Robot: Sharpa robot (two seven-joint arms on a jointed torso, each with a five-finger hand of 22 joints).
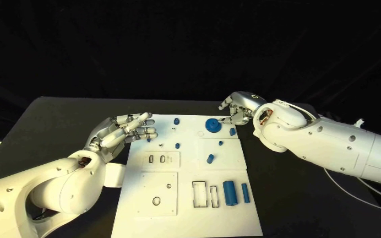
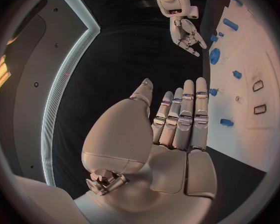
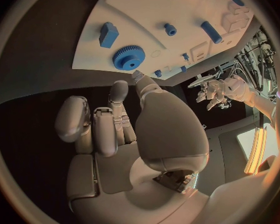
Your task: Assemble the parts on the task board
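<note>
The white task board lies mid-table. A blue gear sits near its far edge, with small blue pieces around it and a blue cylinder beside a thin blue bar near the front. My right hand hovers at the board's far edge just behind the gear, fingers loosely bent, holding nothing; its thumb points toward the gear. My left hand floats over the board's left edge with straight fingers and an empty palm.
Rectangular slots and small holes are cut into the board's front half. A blue block lies next to the gear. Black table surrounds the board on both sides.
</note>
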